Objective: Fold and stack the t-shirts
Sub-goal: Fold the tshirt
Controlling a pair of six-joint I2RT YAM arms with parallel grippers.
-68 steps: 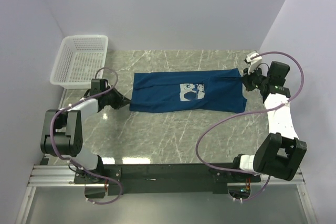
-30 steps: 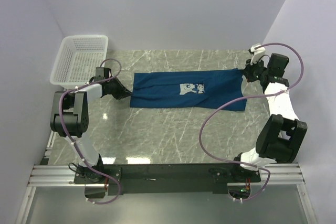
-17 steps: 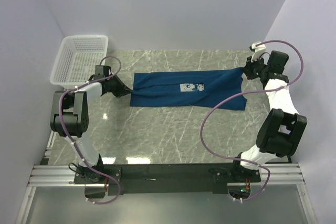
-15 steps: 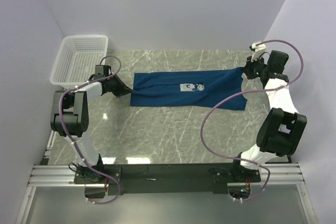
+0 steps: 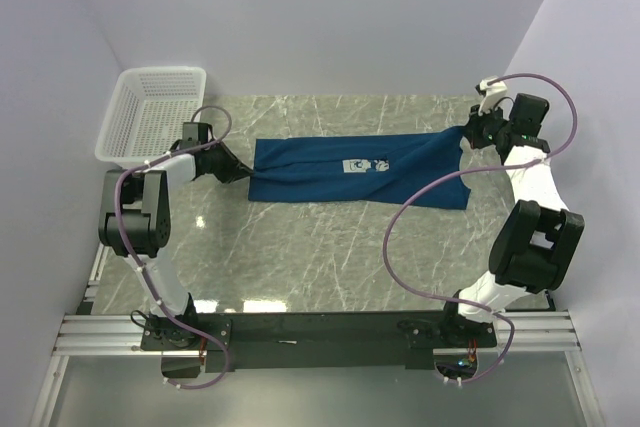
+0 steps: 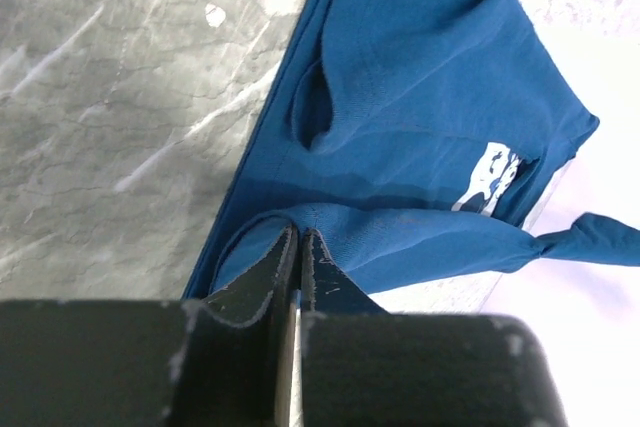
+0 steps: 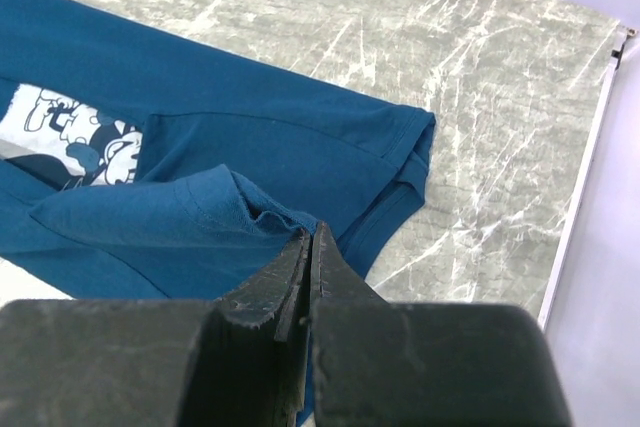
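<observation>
Dk-blue t-shirt [image 5: 330, 172] stretched btw. L fingers [image 6: 252, 279] & R fingers [image 7: 275, 282], both pinched tight on its end folds.

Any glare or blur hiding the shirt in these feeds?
Top view: sharp and evenly lit, small glare spots on the table near its left front, clear of the shirt. Left wrist: only a small patch past the shirt is washed out; the shirt reads fine. Right wrist: print crisp, no glare on the shirt.
</observation>
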